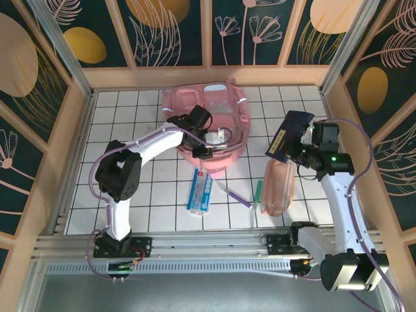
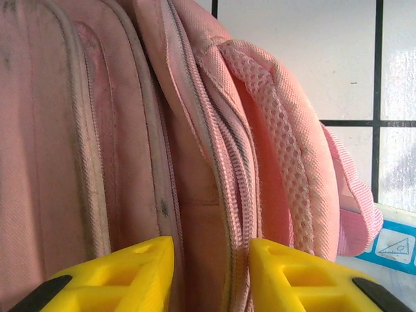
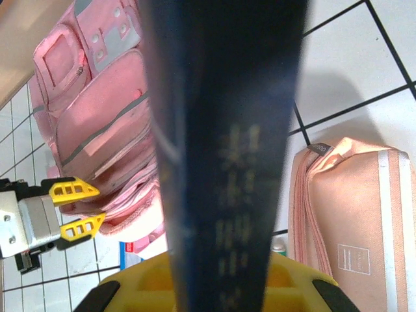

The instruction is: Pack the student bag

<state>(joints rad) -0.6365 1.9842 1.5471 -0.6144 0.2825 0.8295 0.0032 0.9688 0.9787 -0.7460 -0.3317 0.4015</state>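
the pink student bag (image 1: 214,110) lies flat at the far middle of the white tiled table (image 1: 130,123), front pockets up. the left gripper (image 2: 211,250) sits at its near edge, yellow fingers either side of the zip seam, seemingly pinched on that fold, though the contact itself is hard to make out. the right gripper (image 3: 221,270) is clamped on a dark navy book (image 3: 221,130), held above the table to the right of the bag. a peach-pink pencil pouch (image 1: 278,188), green marker (image 1: 257,190), purple pen (image 1: 239,197) and blue-white packet (image 1: 200,192) lie nearer the arms.
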